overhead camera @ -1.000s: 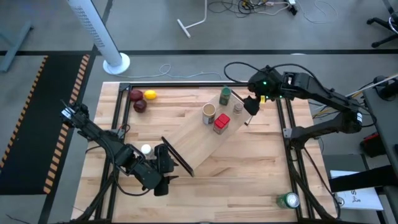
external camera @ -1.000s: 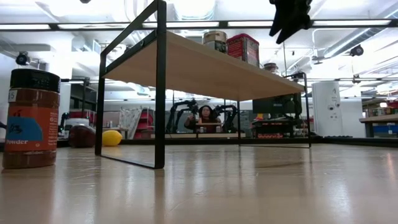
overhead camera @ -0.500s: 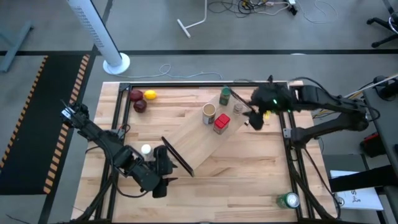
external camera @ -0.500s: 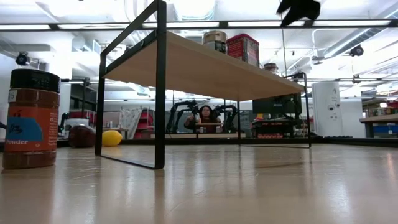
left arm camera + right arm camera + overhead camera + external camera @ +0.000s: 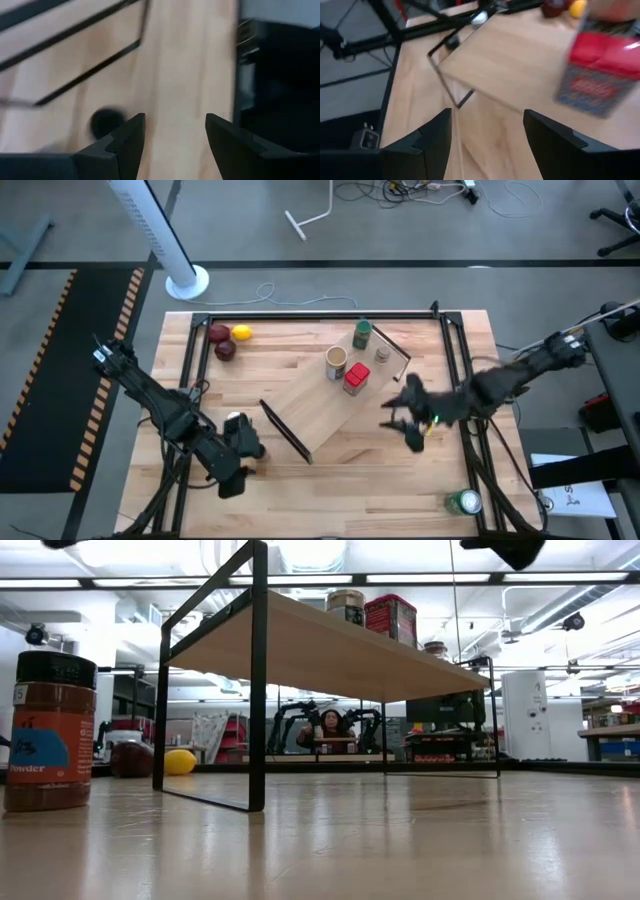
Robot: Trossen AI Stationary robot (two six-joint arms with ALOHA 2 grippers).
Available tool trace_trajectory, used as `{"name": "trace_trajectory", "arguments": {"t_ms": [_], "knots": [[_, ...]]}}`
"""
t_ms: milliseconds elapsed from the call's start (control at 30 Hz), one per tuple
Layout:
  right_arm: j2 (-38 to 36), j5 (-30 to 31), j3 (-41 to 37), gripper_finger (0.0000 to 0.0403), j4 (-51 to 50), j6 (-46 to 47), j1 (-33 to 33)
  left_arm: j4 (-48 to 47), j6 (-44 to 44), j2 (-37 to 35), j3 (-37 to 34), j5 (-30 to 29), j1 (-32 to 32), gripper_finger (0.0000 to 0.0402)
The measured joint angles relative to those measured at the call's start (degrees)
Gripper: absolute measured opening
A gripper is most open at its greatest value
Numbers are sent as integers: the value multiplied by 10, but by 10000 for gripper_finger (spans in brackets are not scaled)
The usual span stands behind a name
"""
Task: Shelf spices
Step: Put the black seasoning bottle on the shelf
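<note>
The shelf (image 5: 320, 405) lies slantwise mid-table, black rails at both short ends. On its far-right half stand the green-lidded jar (image 5: 362, 335), the tan cylinder (image 5: 336, 362), the tiny grey-lidded jar (image 5: 383, 352) and the red box (image 5: 356, 378). The white-lidded jar (image 5: 235, 420) stands on the table by the shelf's near-left rail. The black-lidded jar (image 5: 50, 730) stands on the table too. My left gripper (image 5: 247, 438), open, hovers beside the white-lidded jar and above the black-lidded one. My right gripper (image 5: 398, 418), open, hangs right of the shelf, facing the red box (image 5: 600, 75).
Two red fruits (image 5: 222, 340) and a yellow one (image 5: 241, 333) lie at the far-left corner. A green can (image 5: 463, 502) sits on the table near its near-right corner. Black frame bars (image 5: 455, 380) run along the table's sides. A person (image 5: 327, 727) sits far behind the table.
My right gripper has swung from above the shelf's far-right end toward the near edge, ending right of the shelf, and is now almost out of the low view. My left gripper has shifted a little toward the table's left edge. The jars have stayed put.
</note>
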Motion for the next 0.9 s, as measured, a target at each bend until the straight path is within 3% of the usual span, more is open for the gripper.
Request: {"name": "trace_trajectory", "arguments": {"t_ms": [100, 267, 567, 900], "knots": [[28, 49, -36, 219, 44, 2, 47, -45, -24, -4, 0, -1, 0, 197], [86, 146, -57, 211, 68, 30, 100, -42, -5, 12, 0, -1, 0, 197], [172, 268, -56, 214, 94, 51, 135, -49, 35, 42, 0, -20, 2, 197], [193, 270, -56, 224, 98, 51, 136, -98, -49, 62, -5, -86, 12, 216]]}}
